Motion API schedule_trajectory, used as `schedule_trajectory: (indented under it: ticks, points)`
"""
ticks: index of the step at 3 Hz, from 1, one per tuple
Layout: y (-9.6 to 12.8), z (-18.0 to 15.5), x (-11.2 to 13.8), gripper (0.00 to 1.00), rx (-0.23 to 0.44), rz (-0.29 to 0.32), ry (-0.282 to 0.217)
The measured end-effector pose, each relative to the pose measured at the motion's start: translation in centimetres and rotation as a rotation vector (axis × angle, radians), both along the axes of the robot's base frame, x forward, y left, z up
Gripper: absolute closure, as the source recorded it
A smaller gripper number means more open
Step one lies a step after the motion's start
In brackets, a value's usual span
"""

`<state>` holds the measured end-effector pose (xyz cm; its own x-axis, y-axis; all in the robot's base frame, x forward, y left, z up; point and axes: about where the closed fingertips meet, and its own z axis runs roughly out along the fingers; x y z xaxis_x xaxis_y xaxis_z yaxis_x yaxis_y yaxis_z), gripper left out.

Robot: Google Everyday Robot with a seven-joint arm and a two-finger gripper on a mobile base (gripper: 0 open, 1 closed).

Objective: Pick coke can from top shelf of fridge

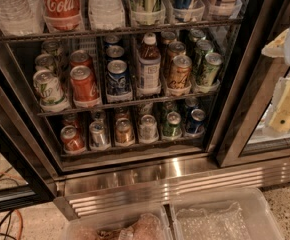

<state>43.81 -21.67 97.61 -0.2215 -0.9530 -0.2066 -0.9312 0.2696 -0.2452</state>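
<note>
Your gripper [287, 101] hangs well to the right of and below the coke can [61, 4], outside the open fridge [185, 176]; it is wide apart. The can stands upright on the top shelf [150, 30], untouched. This looks like the approach step, so next you would likely raise the gripper and swing it left toward the can.

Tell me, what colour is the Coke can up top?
The coke can is red with white script, camera view. Claw at right edge.

The coke can [60, 4] is cut off at the top edge. The gripper [285, 115], on the right, is partly cut off too.
</note>
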Motion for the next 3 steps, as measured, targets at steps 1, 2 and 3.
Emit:
schedule_trajectory:
  ticks: [1, 2, 3]
  points:
    - [0.0, 0.0, 0.0, 0.00, 0.000, 0.000, 0.000]
    - [0.3, 0.0, 0.7, 0.00, 0.030, 0.002, -0.008]
    - [2.3, -0.6, 2.5, 0.00, 0.035, 0.052, -0.028]
